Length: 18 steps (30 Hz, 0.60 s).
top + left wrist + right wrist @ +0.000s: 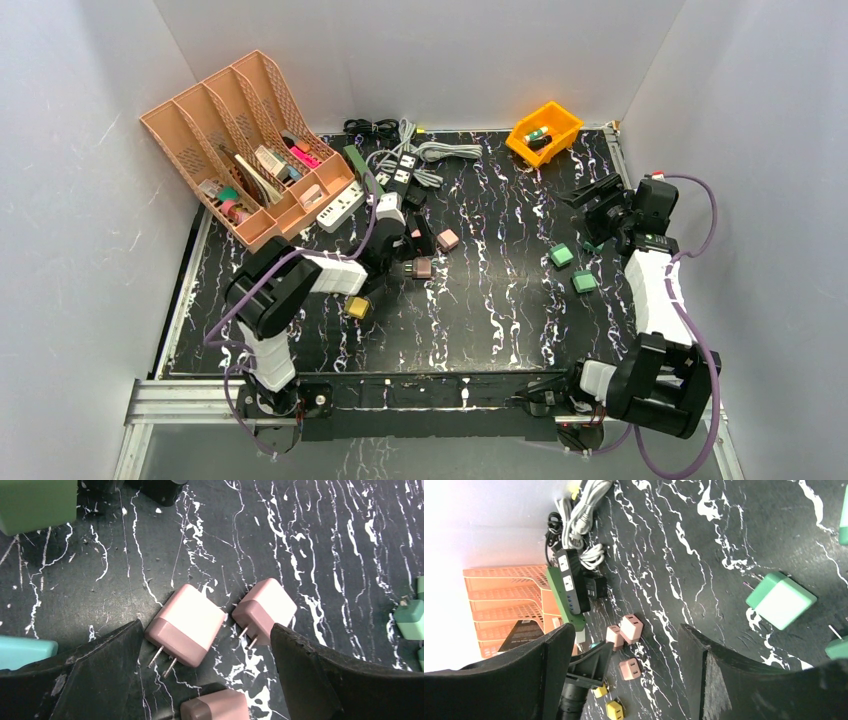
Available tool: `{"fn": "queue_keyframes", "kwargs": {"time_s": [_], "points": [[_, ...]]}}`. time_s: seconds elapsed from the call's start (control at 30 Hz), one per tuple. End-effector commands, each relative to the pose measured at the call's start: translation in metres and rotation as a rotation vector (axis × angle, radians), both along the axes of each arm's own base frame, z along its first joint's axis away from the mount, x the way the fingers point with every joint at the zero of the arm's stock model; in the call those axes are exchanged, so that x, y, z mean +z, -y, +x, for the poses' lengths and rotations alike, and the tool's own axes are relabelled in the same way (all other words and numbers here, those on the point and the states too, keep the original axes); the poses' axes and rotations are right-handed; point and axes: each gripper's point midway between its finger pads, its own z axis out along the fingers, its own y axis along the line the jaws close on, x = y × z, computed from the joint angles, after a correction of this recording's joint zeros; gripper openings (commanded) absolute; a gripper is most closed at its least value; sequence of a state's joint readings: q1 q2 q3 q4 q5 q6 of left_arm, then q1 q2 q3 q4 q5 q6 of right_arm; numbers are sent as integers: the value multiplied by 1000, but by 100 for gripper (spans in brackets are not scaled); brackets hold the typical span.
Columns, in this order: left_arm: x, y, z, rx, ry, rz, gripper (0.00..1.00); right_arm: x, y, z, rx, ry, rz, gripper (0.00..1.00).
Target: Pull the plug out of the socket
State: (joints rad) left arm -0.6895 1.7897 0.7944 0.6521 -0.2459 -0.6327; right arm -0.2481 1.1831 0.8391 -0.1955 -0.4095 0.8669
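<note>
My left gripper (412, 245) is open and low over the table. In its wrist view (206, 627) the jaws stand wide apart around two loose pink plugs (185, 625) (265, 607) lying prongs down-left, touching neither. A third pink plug (215, 705) lies below. A black power strip (400, 170) lies on a green one (360, 170) behind the gripper, with a black plug (596, 586) against its side. My right gripper (585, 200) is open and empty, raised at the right and looking across the table (626, 627).
A white power strip (340, 207) lies by the orange file rack (240, 140). Coiled cables (440, 150) lie at the back and a yellow bin (545, 130) at the back right. Green plugs (572, 268) lie under the right arm. Yellow plugs (357, 307) sit near the left arm.
</note>
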Motion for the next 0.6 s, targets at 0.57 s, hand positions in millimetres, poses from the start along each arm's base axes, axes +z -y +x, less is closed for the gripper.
{"fn": "queue_keyframes", "kwargs": {"time_s": [0.57], "points": [[-16, 54, -13, -23, 273, -185, 98, 38, -10, -2, 63, 110, 1, 84]]}}
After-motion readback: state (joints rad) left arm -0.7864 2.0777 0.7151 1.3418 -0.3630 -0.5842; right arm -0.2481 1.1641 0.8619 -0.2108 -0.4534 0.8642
